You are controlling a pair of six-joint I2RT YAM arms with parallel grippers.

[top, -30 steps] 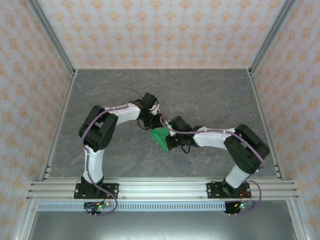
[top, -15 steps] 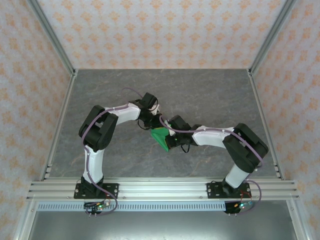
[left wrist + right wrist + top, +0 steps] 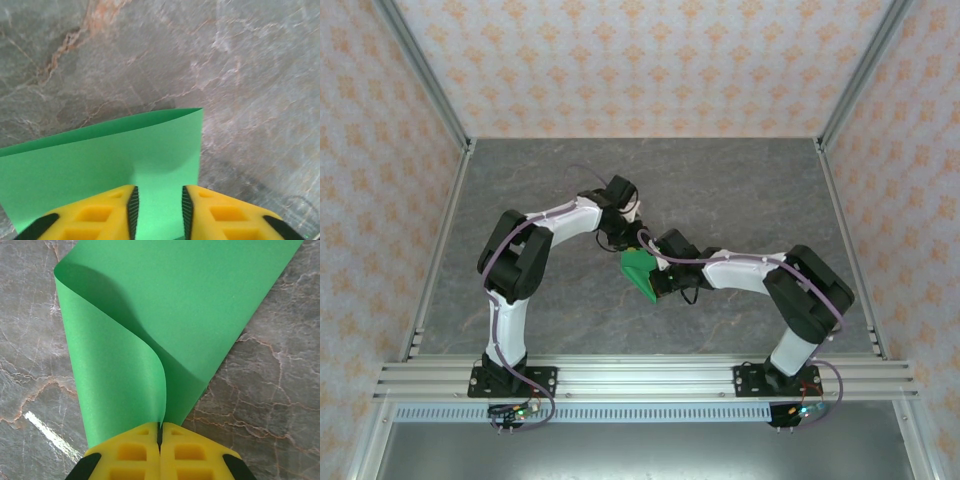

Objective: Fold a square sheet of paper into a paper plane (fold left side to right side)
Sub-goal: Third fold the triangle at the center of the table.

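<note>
1 green sheet (image 3: 200, 305) on desk (image 3: 250, 60), half curled over. 2 arms: L arm (image 3: 565, 218) jaws slightly apart over sheet; R arm (image 3: 740, 272) jaws shut, pinching its edge.

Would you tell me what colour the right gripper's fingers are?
Yellow fingers, clearest in the right wrist view.
</note>
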